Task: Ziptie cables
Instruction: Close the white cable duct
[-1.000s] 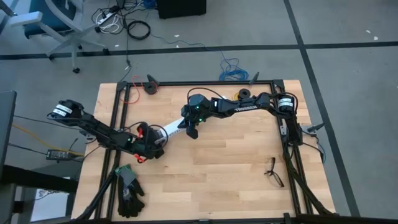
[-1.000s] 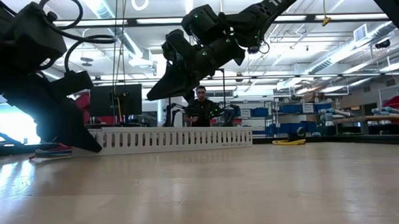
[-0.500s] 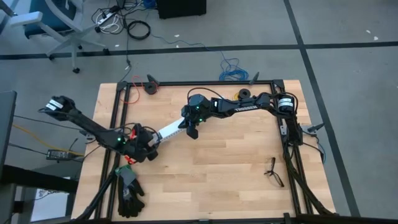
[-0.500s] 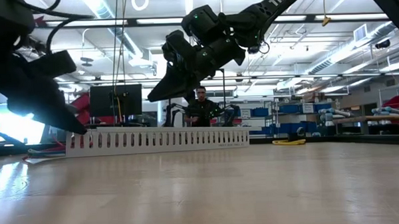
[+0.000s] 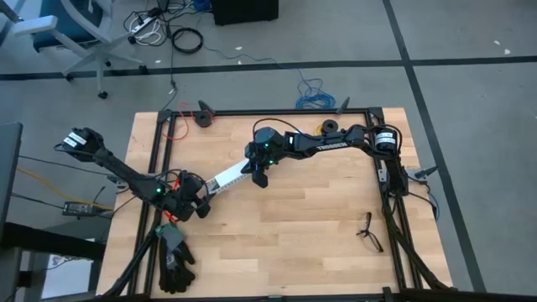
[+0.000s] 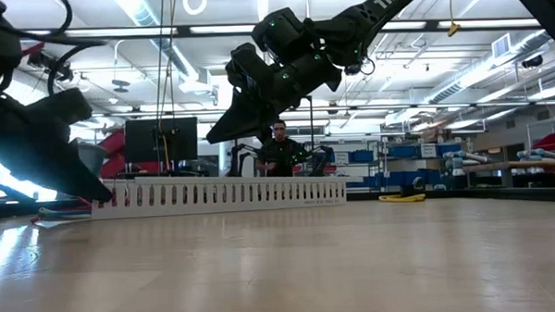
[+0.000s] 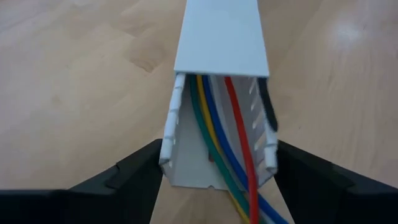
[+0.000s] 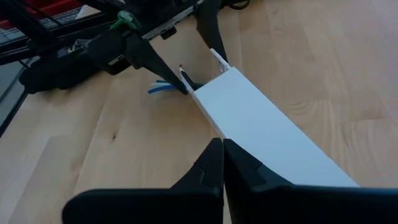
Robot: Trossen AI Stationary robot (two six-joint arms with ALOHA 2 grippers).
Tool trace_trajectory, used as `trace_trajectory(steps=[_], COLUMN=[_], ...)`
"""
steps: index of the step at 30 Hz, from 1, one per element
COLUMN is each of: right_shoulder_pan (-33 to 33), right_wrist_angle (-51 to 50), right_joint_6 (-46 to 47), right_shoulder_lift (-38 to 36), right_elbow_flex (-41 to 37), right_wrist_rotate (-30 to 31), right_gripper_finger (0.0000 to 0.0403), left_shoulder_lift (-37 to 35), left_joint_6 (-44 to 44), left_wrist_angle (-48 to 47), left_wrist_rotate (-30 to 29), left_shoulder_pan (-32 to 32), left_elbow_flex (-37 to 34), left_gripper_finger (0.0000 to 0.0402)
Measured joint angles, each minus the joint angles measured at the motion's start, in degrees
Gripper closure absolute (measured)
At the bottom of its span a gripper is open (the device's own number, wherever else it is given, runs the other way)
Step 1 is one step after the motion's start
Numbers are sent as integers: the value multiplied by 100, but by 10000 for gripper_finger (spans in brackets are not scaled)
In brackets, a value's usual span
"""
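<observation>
A white slotted channel (image 5: 228, 175) with a lid lies on the wooden table. The cables (image 7: 221, 143), red, blue, yellow and green, run out of its open end. A thin black strip (image 7: 268, 112) lies inside along one wall; whether it is the ziptie I cannot tell. My left gripper (image 7: 217, 171) is at that open end, part open around the channel. My right gripper (image 5: 258, 176) is shut and hangs above the channel's middle, clear of the lid in the low view (image 6: 212, 135). My left gripper has the channel's open end between its two fingers, one on each slotted side wall (image 7: 166, 149). The fingers come slanting down from the table's left, along the channel's length. The channel lies level on the table, and the cables run out between the fingers.
A pair of black gloves (image 5: 174, 258) lies near the front left corner. A small black forked object (image 5: 369, 231) lies at the right. Small black parts (image 5: 204, 111) sit at the far edge. In the low view a person (image 6: 279, 148) stands beyond the table.
My left gripper has drawn back toward the table's left edge and rolled a little. The white channel has stayed nearly in place, lying flat. My right gripper has kept still above it.
</observation>
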Motion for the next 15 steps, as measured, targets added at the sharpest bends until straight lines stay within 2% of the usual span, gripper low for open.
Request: trace_trajectory(steps=[9,15], right_shoulder_pan=[4,4], right_wrist_angle=[0,-78], right_joint_6=[1,1], right_shoulder_lift=[0,0], right_elbow_flex=[0,0], right_wrist_rotate=[-5,-17], right_gripper_finger=[403,403], left_shoulder_lift=[0,0], left_joint_6=[123,860], left_wrist_angle=[1285,1794], left_wrist_rotate=[-37,-160], left_shoulder_pan=[0,15], left_elbow_flex=[-721,-808], left_gripper_finger=[109,143])
